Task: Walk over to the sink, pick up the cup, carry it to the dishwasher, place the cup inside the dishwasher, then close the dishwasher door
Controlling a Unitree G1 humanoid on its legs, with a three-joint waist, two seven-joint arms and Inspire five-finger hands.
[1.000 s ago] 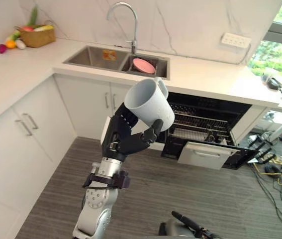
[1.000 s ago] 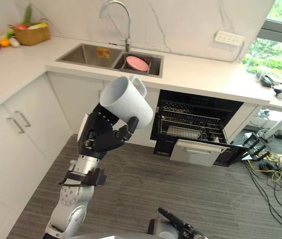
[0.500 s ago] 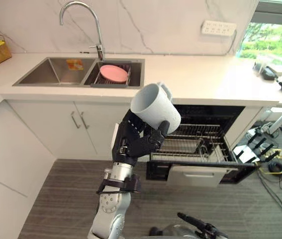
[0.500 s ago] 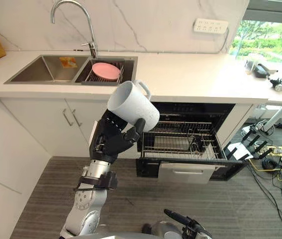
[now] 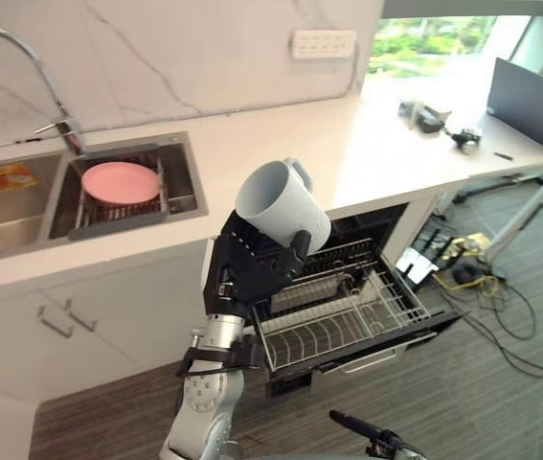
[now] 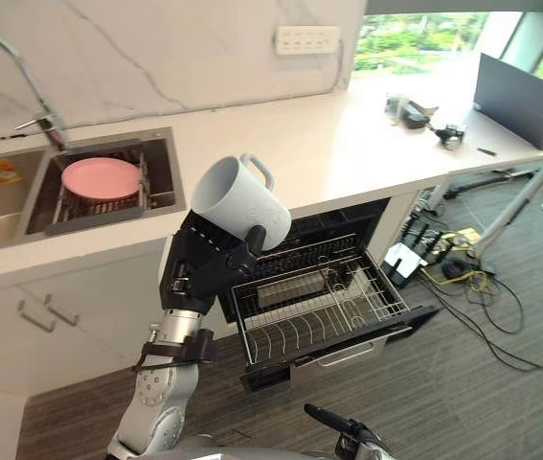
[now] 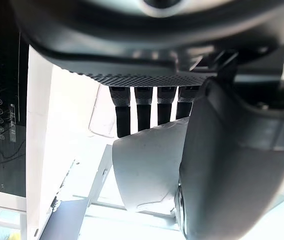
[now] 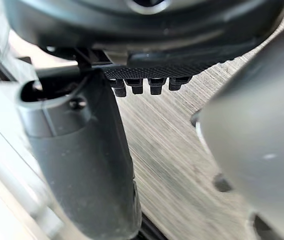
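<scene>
- While our left hand (image 5: 250,270) curls round the tilted cup (image 5: 281,203), we hold it before the open dishwasher (image 6: 348,356).
- Our right hand (image 8: 81,165) is open and empty.

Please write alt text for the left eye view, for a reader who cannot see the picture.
The robot's left hand holds a tilted white mug in curled fingers, in front of an open dishwasher with its wire rack pulled out. Behind, a pink plate lies in the sink of a white counter.
</scene>
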